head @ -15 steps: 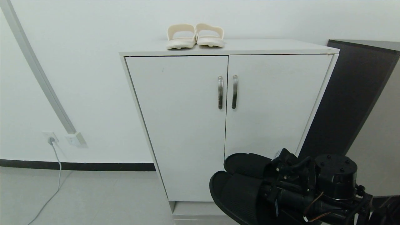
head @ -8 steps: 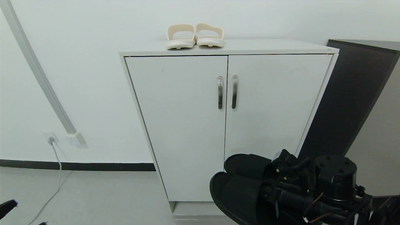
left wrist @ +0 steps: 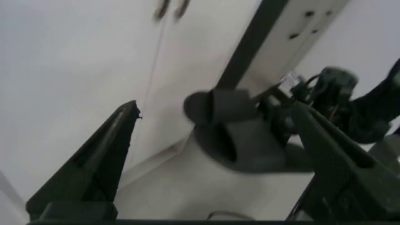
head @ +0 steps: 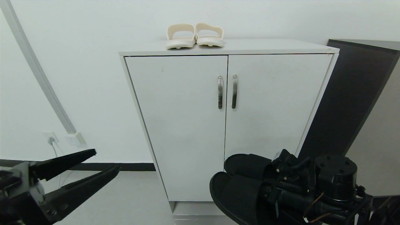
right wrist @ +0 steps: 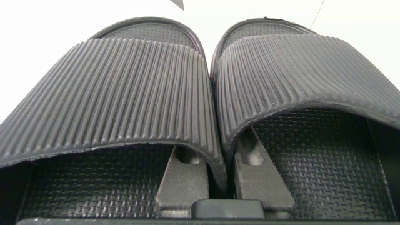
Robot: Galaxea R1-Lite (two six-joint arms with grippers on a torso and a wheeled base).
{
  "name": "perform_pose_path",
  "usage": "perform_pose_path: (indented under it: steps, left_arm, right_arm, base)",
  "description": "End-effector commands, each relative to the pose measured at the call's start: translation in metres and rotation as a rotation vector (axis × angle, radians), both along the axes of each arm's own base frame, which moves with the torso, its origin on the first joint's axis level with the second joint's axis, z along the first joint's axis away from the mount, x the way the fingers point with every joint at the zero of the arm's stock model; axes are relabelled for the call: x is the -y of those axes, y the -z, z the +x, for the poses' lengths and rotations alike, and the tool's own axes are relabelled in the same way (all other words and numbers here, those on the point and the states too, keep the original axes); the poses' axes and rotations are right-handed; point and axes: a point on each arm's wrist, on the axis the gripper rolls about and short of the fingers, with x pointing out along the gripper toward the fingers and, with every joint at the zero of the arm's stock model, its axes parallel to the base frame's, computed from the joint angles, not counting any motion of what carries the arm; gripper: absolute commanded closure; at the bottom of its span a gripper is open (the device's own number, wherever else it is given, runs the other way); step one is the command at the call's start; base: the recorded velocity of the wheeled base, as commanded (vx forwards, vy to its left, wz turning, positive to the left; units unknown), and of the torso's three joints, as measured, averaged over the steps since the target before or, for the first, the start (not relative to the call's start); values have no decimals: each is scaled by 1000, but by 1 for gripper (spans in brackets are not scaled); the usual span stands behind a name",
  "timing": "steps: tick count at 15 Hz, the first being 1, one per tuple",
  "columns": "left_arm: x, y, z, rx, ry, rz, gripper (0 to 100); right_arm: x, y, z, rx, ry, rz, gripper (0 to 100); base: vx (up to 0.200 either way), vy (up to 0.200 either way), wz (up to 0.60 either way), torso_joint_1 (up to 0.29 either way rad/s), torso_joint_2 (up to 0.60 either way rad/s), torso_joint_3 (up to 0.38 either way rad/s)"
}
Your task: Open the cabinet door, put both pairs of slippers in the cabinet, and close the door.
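Observation:
The white cabinet (head: 187, 131) stands against the wall with both doors shut, its two metal handles (head: 227, 92) side by side at the middle. A cream pair of slippers (head: 195, 36) sits on its top. Low in front of the right door, my right gripper (head: 276, 184) is shut on a black pair of slippers (head: 240, 184). Its fingers (right wrist: 181, 181) reach under the ribbed straps and pinch the slippers' (right wrist: 150, 81) inner sides together. My left gripper (head: 106, 160) is open at the lower left, apart from the cabinet. The black slippers (left wrist: 231, 125) lie beyond the open left gripper (left wrist: 215, 107).
A dark cabinet (head: 353, 100) stands close to the white cabinet's right side. On the left wall are a socket with a cable (head: 50, 139) and a slanted grey conduit (head: 37, 72). Bare grey floor (head: 134, 200) lies left of the cabinet.
My left gripper has come up into the head view from the lower left, open. The right gripper with the black slippers has stayed put.

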Motion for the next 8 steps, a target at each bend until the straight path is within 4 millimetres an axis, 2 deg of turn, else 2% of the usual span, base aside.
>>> perform_pose_path:
  steps: [1, 3, 4, 8]
  left_arm:
    - [25, -5, 32, -56, 109, -31, 0]
    - [39, -10, 46, -29, 158, -43, 0]
    - [57, -13, 63, 5, 211, -56, 0]
    - [112, -32, 90, 0, 360, -156, 0]
  right_arm:
    - [0, -1, 0, 5, -1, 4, 100]
    - [-1, -2, 0, 6, -4, 5, 100]
    - [0, -3, -1, 10, -4, 8, 100]
    - [-3, -9, -8, 21, -28, 19, 100]
  base:
    - [0, 0, 0, 0, 0, 0]
    - [0, 0, 0, 0, 0, 0]
    - [0, 0, 0, 0, 0, 0]
    - [0, 0, 0, 0, 0, 0]
